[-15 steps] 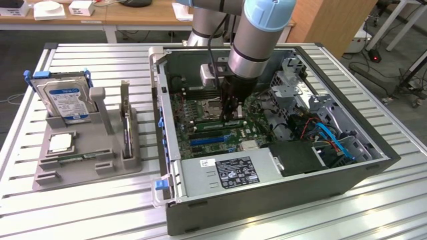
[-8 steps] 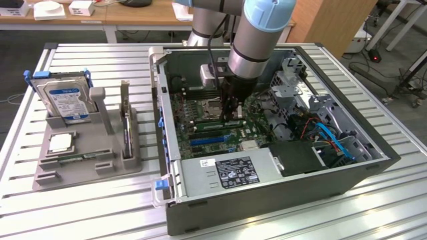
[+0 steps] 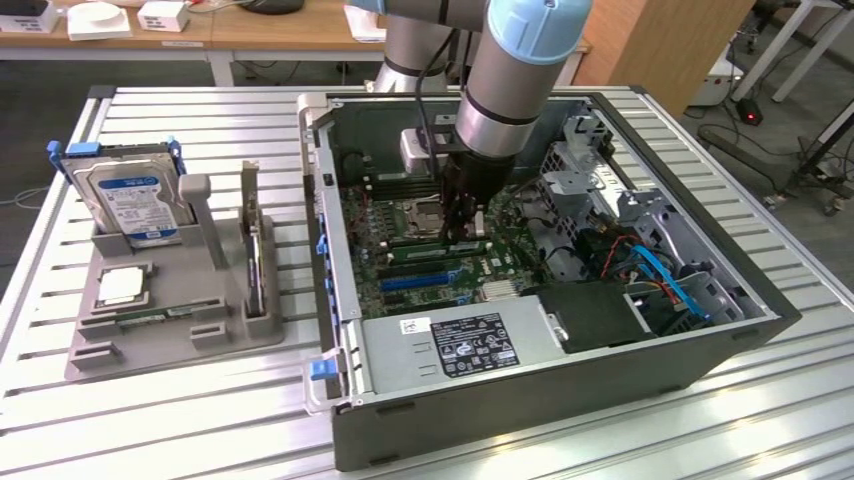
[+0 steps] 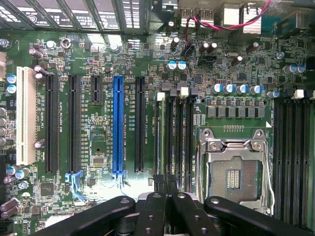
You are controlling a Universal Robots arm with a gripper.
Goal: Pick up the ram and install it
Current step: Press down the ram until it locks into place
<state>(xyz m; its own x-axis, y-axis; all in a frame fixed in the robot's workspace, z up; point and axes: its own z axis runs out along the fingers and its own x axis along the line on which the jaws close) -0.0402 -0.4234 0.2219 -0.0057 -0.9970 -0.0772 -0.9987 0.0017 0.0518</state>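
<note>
Slatted metal table (image 3: 200, 400), open computer case (image 3: 534, 400) lying on it. Inside, the gripper (image 4: 165, 184) has its jaws pressed together on the ram (image 4: 160, 132), whose edge stands in a memory slot beside the empty processor socket (image 4: 236, 172). It looks placed, though I cannot tell if it is fully seated. A second stick (image 3: 250, 240) waits in the grey holder (image 3: 174, 340).

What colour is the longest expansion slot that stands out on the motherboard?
Blue: the expansion slot shows best in the wrist view.
</note>
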